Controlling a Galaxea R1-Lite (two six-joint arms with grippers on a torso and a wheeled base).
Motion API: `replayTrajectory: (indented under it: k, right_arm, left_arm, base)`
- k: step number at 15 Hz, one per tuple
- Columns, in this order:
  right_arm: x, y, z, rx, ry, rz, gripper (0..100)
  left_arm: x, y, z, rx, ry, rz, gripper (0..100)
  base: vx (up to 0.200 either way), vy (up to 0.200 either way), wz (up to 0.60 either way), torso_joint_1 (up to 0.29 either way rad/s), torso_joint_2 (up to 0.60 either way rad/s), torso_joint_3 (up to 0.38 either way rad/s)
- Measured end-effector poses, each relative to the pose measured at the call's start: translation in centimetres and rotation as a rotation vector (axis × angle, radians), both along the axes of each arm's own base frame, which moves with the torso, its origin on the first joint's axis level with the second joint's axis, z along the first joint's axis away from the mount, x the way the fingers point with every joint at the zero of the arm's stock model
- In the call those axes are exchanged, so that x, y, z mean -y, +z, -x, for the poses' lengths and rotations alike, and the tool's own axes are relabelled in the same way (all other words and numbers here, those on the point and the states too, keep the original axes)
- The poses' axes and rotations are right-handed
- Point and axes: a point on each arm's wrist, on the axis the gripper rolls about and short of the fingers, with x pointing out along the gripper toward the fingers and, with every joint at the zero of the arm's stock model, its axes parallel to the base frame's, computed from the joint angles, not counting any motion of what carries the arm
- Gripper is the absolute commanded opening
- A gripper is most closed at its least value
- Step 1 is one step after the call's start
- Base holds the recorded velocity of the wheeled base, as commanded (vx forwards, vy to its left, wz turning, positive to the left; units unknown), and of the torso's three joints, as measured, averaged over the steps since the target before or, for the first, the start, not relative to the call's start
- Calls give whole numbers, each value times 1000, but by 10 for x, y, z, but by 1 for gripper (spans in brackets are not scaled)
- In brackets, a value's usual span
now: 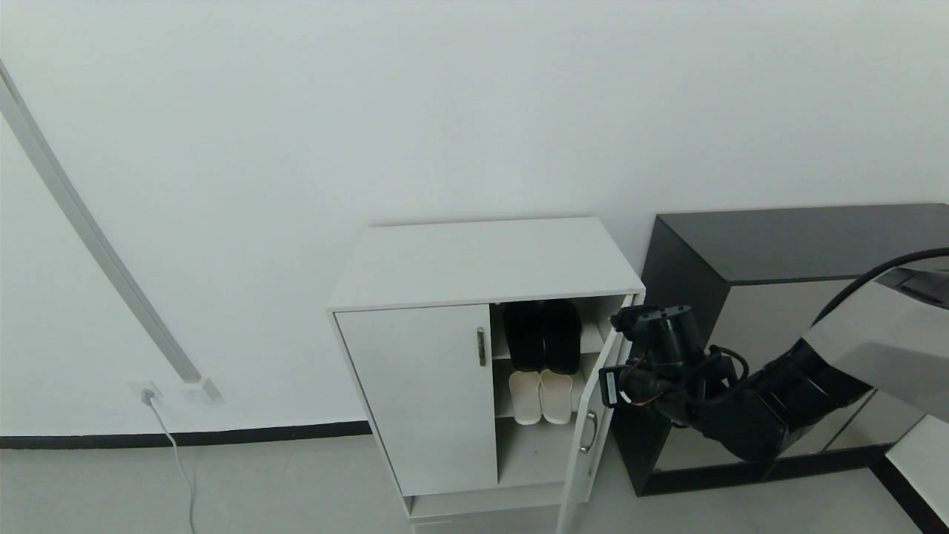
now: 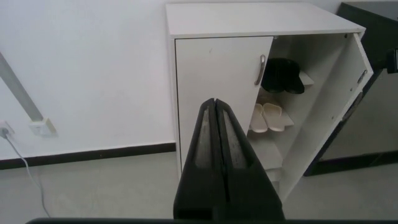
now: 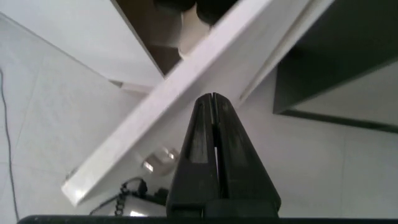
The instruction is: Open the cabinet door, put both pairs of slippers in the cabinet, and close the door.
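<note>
Both pairs already sit inside the cabinet (image 1: 482,259), so closing looks like the step left. Its left door (image 1: 415,393) is shut; in the open half the black slippers (image 1: 543,335) lie on the upper shelf and the white slippers (image 1: 540,397) on the shelf below; the right door (image 1: 589,437) stands swung out, its handle (image 1: 588,432) on the outer face.

Risks, as I judge them: the white pair seems close to the shelf's front edge, so a fast swing could catch it and leave the door ajar; a push placed near the hinge side would have little leverage and might skid along the smooth panel; a push that glances off the door's edge could send the arm against the dark cabinet (image 1: 778,237) just to the right.

The left claw (image 2: 214,102) is closed on nothing, held back from the cabinet front and aimed roughly at the middle of the shut left door. The right claw (image 3: 213,96) is also closed and empty; the right arm comes in from the right, forearm low, wrist raised behind the open door's outer face, the tip just beside the panel; I cannot tell whether it touches.
</note>
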Motion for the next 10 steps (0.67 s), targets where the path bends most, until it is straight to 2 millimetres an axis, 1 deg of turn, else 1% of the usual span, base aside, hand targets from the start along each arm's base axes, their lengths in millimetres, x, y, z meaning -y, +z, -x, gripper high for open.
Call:
replayTrajectory:
  k: [4, 10]
  right_arm:
    - [-10, 1, -18, 38, -1, -25, 0]
    - [-25, -4, -46, 83, -4, -48, 0]
  left_arm:
    - [0, 0, 0, 0, 0, 0, 0]
    - [0, 0, 0, 0, -1, 0, 0]
  base:
    - [0, 0, 0, 0, 0, 0]
    - [0, 0, 0, 0, 0, 0]
